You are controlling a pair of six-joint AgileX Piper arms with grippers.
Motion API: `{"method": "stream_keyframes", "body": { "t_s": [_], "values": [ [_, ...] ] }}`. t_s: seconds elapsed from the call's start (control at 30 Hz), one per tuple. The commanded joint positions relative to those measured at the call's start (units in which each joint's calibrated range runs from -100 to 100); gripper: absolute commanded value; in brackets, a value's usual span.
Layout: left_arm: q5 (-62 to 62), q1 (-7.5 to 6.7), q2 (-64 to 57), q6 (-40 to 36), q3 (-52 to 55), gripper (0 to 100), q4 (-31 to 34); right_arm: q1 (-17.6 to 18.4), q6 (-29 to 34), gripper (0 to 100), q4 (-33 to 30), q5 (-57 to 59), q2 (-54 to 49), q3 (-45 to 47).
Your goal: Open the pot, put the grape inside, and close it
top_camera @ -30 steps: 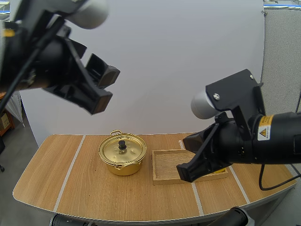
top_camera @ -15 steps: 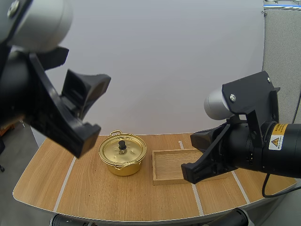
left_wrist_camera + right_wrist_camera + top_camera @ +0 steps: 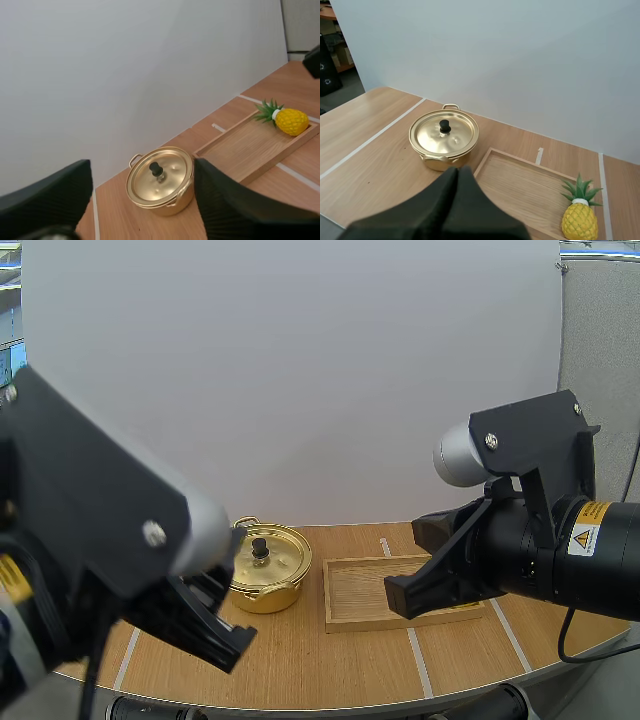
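Gold pot (image 3: 160, 186) w/ lid on sits ahead of our left gripper (image 3: 142, 167)'s wide, empty jaws; right gripper (image 3: 457, 180) closed, empty. Risk: we load pineapple (image 3: 580, 220) beyond it, wrong obj.

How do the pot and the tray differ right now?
The pot is round, gold metal; the tray is flat, rectangular wood. The pot is shut under its lid; the tray lies open, with a pineapple at one end. Both sit on the table, side by side, not touching.
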Motion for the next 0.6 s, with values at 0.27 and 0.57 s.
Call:
{"method": "stream_keyframes", "body": {
  "t_s": [0.27,0.57],
  "values": [
    [0.0,0.41,-0.4,-1.0,2.8,0,0.0,-1.5,0.0,0,-0.4,-15.2,-0.5,9.3],
    [-45.3,-1.35,-0.4,-6.4,14.6,0,0.0,-2.3,0.0,0,-1.6,-44.7,-0.5,18.7]
  ]
}}
